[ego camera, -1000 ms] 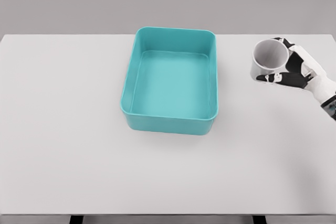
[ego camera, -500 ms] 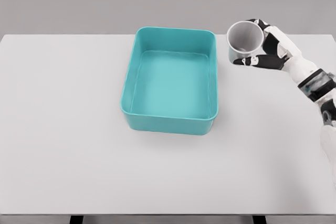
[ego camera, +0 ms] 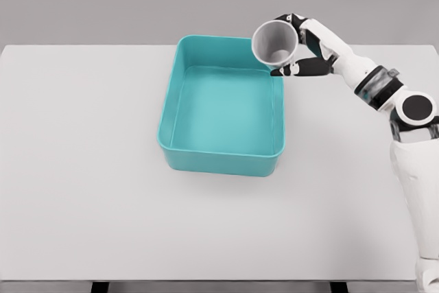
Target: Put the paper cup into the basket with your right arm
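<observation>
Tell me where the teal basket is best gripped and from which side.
Grip the basket by its near short wall, coming down from above on the near side. The rim is open and thin, so fingers can pinch it inside and out. The far right corner is crowded by the right hand holding the paper cup.

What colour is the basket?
Teal, inside and out; the basket shows clearly in the head view.
</observation>
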`<control>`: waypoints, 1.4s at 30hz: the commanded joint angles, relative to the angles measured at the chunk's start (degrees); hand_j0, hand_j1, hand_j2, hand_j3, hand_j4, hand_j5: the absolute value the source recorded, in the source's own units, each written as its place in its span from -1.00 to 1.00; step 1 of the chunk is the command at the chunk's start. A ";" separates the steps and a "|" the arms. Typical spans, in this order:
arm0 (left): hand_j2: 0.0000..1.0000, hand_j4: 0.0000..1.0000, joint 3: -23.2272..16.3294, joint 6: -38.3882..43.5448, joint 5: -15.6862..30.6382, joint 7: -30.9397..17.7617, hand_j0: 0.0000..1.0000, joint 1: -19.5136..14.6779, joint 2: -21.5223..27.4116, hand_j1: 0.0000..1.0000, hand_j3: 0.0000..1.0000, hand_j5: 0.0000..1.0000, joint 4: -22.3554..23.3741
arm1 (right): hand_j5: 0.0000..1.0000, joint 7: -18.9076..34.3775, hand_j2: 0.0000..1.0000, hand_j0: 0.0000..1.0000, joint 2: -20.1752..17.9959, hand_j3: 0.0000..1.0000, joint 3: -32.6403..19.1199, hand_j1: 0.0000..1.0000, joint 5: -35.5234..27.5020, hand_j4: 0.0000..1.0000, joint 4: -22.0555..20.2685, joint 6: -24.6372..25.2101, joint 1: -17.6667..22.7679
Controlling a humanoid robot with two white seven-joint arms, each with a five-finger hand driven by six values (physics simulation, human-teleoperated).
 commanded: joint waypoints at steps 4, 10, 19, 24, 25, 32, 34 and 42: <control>1.00 1.00 -0.01 0.00 0.04 -0.01 1.00 0.00 0.00 1.00 1.00 1.00 -0.01 | 0.02 -0.03 0.02 0.02 1.23 0.02 3.25 0.02 4.49 0.02 -0.13 0.03 -1.58; 1.00 1.00 -0.01 0.00 -0.05 -0.01 1.00 0.00 0.00 1.00 1.00 1.00 -0.01 | 0.02 -0.03 0.02 0.02 2.11 0.02 7.99 0.02 9.84 0.02 -0.40 -0.59 -4.57; 1.00 1.00 -0.01 0.00 0.04 -0.01 1.00 0.00 0.00 1.00 1.00 1.00 0.07 | 0.00 -0.03 0.00 0.00 1.58 0.00 15.11 0.00 18.63 0.00 -0.57 -0.59 -8.88; 1.00 1.00 -0.01 0.00 0.04 -0.01 1.00 0.00 0.00 1.00 1.00 1.00 -0.01 | 0.00 -0.03 0.00 0.00 0.52 0.00 19.86 0.00 22.94 0.00 -0.57 -0.67 -11.60; 1.00 1.00 -0.01 0.00 -0.05 -0.01 1.00 0.00 0.00 1.00 1.00 1.00 0.07 | 0.00 -0.03 0.00 0.00 0.52 0.00 20.74 0.00 23.99 0.00 -0.57 -0.67 -11.87; 1.00 1.00 -0.01 0.00 -0.05 -0.01 1.00 0.00 0.00 1.00 1.00 1.00 -0.01 | 0.00 -0.03 0.00 0.00 -1.32 0.00 29.00 0.00 26.63 0.00 -0.57 -0.24 -17.40; 1.00 1.00 -0.01 0.00 0.04 -0.01 1.00 0.00 0.00 1.00 1.00 1.00 -0.01 | 0.00 -0.03 0.00 0.00 -2.11 0.00 29.97 0.00 26.63 0.00 -0.57 -0.24 -17.75; 1.00 1.00 -0.01 0.00 -0.05 -0.01 1.00 0.00 0.00 1.00 1.00 1.00 -0.01 | 0.51 -0.03 0.51 0.51 -2.82 0.51 31.55 0.51 26.63 0.51 -1.01 -0.24 -18.55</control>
